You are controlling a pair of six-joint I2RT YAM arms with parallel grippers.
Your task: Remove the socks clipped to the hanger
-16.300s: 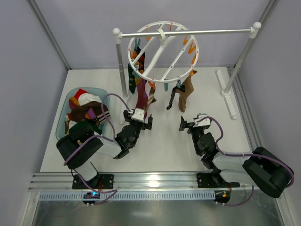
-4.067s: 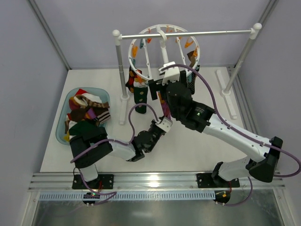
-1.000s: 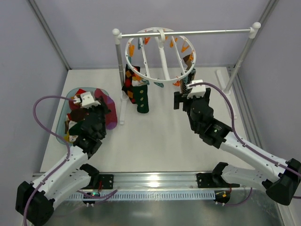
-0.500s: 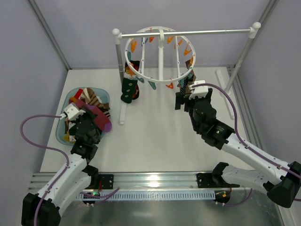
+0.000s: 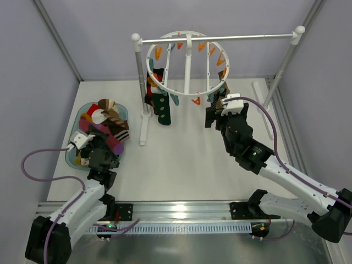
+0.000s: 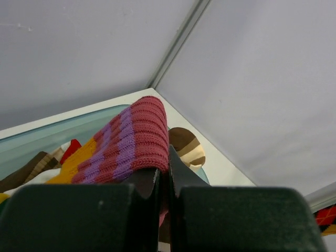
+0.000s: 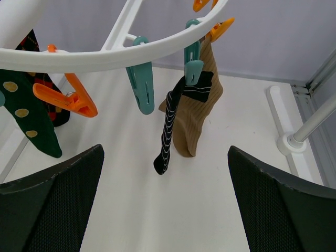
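Tabletop point(image 5: 192, 159) first: plain white, boxed in by pale grey-lilac walls point(image 5: 99, 33) with metal posts in the corners, and an aluminium rail point(image 5: 181, 208) along the near edge where both arms are bolted. At the back stands a white-posted rack point(image 5: 231, 38) with a metal bar, and the hanger point(image 5: 184, 94) hangs from it, a white ring rimmed with orange clips point(image 7: 68, 100) and teal clips point(image 7: 143, 79).

Over on the left sits a translucent teal tray point(image 6: 63, 122), piled with loose socks point(image 5: 107, 115). And there's the left gripper point(image 6: 163, 176), over that tray with its fingers pinched tight on a maroon sock point(image 6: 137, 137) with purple bands and an orange section; the fabric folds up over the fingertips and drapes toward the pile.

Now the right gripper point(image 5: 216, 113): jaws spread wide, nothing in them, up at the hanger's right side. From its wrist camera, a brown sock point(image 7: 198, 113) and a thin black-and-white striped sock point(image 7: 166, 131) dangle close together, the brown one from an orange clip and the striped one from a teal clip, framed between the two fingers point(image 7: 52, 205) but not touching either one.

On the ring's left side, a dark green sock point(image 7: 23, 118) with tan dots is clipped up, and a red-and-black diamond sock point(image 7: 37, 65) hangs just behind it.
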